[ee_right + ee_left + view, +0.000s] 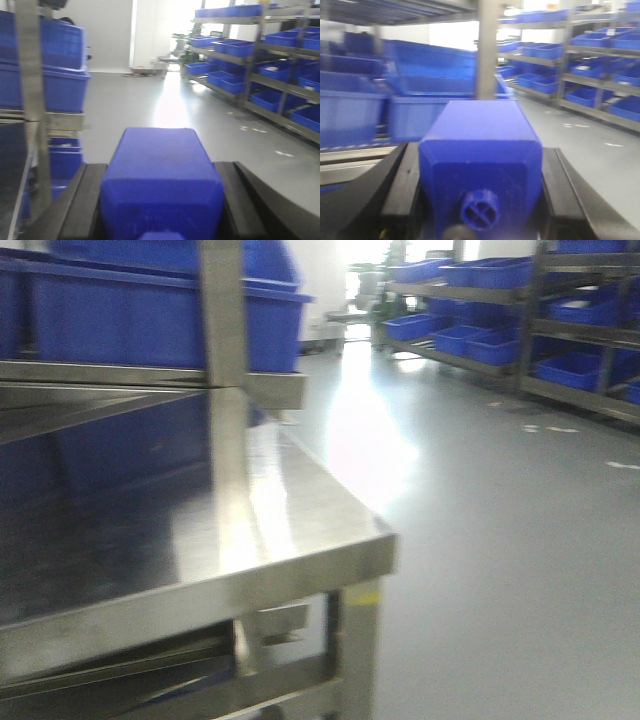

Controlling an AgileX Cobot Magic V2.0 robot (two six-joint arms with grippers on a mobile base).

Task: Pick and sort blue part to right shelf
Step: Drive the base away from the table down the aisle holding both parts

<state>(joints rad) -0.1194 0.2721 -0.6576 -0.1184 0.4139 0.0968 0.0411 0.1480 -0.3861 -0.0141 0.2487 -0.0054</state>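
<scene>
Plainly, the blue part (160, 195) lies lengthwise in the right gripper (161, 172), clamped between its two black fingers (82, 200). The sloped shoulders point back toward the wrist camera, and the neck is cut off by the lower edge of that view. The left gripper (479, 165) is likewise clenched, on a knobbed blue block (480, 125), which by its small round knob I take to be the other piece.

This looks like the carrying step: the part is picked up but not yet placed. The right shelf (253, 65), as I judge it, is the steel rack of blue bins (272, 100) running from 1 to 3 o'clock, well apart from the grippers. The next move calls for closing on that rack, squaring up to it, then reaching the right arm over a bin before letting go.

At 9 o'clock stands a steel table (300, 530), its sharp corner jutting toward 3 o'clock in the front view, with a near rack (30, 100) rising above it. The grey floor (500, 540) is open from 12 through 2 o'clock, so the roomier way is to the right of that corner.
</scene>
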